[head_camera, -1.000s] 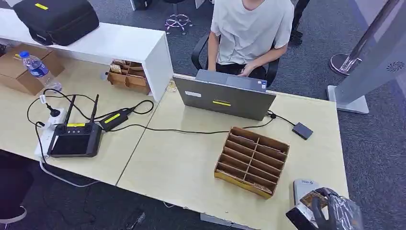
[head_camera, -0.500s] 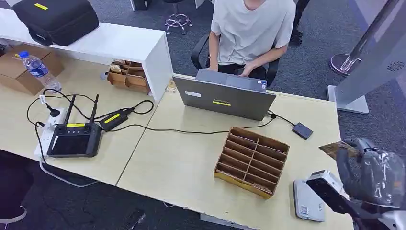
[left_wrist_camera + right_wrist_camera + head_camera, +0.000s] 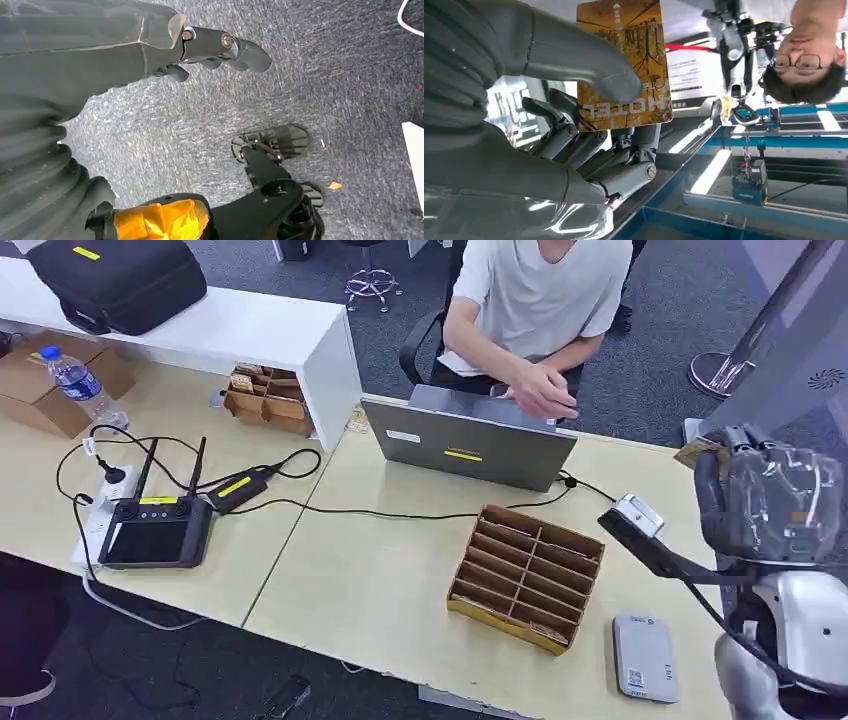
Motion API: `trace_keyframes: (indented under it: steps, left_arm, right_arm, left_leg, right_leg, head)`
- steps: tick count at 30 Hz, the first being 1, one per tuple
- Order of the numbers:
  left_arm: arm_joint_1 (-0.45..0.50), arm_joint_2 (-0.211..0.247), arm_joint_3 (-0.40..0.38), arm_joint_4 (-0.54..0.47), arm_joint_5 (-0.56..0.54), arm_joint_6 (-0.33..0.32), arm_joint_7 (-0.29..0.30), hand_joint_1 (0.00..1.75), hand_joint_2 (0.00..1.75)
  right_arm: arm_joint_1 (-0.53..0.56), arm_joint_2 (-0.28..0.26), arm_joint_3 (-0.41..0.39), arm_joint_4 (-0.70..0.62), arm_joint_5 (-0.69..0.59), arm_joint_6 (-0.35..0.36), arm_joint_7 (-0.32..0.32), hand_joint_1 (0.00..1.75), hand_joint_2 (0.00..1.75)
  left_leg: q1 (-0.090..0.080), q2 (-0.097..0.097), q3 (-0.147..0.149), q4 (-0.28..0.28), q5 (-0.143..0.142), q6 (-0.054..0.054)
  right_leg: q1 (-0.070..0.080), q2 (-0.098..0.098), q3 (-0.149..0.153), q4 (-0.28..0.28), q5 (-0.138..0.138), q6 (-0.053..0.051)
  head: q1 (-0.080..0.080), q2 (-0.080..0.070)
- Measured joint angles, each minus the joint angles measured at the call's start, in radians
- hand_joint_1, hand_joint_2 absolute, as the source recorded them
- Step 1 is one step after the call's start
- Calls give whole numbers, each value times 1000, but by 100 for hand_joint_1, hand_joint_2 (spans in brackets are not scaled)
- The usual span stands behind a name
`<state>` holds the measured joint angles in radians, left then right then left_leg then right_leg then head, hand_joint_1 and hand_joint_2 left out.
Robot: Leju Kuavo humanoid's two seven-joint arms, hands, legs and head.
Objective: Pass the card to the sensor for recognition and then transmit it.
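Observation:
My right hand is raised high over the table's right end and pinches a golden-brown card between thumb and fingers. In the right wrist view the card stands out past the thumb, with "HOTEL" printed on it. The sensor, a flat white-grey reader, lies on the table near the front right corner, below and nearer than the hand. A person sits behind the laptop with one hand reaching over its lid. My left hand hangs over grey carpet, holding nothing.
A wooden slotted tray sits left of the reader. A grey laptop stands at the table's far edge, with a black cable running left to a controller and power strip. A grey pillar base stands beyond the right end.
My right hand has risen with the card from just over the reader at the table's front edge, up and away from me. The person's hand has come forward over the laptop.

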<state>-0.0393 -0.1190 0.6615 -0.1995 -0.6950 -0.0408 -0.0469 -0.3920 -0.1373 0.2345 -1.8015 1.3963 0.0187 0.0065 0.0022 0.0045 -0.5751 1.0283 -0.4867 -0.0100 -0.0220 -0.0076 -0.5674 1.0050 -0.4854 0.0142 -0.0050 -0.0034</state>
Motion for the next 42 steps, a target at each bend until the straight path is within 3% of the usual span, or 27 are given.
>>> trace_keyframes:
  steps: [4,10,11,26,33,42]
  left_arm:
    - [-1,0,-8,0,-18,-1,-4,0,175]
    - [0,0,-15,0,-33,-3,-8,0,175]
    - [0,0,-16,0,-34,-4,-8,0,175]
    - [0,-1,-16,0,-47,-6,-17,0,175]
    - [0,-1,-13,0,-30,0,-9,0,175]
    - [1,-2,18,0,-3,2,2,0,175]
  right_arm:
    - [-90,-2,48,106,101,5,38,175,175]
    - [-150,-3,65,197,110,1,58,175,175]
    - [-153,-3,65,202,107,-1,57,0,175]
    - [-130,-10,60,212,53,-19,15,0,175]
    - [-13,-11,47,103,-86,-30,-40,0,175]
    - [191,-28,40,-96,-154,-92,-84,0,175]
  left_leg:
    - [0,0,0,0,0,0]
    - [0,-1,0,0,0,0]
    - [0,-1,0,0,0,0]
    - [0,-1,0,0,0,0]
    - [0,-1,0,0,-1,0]
    - [0,-1,-1,0,-1,0]
  right_leg:
    - [0,0,0,0,0,0]
    - [0,-1,0,0,0,0]
    - [0,-1,0,0,0,0]
    - [0,-1,-1,0,0,0]
    - [0,-1,-1,0,0,0]
    - [0,-1,-1,0,-1,0]
  head:
    - [0,0]
    - [0,0]
    - [1,0]
    - [0,0]
    - [1,0]
    - [1,0]
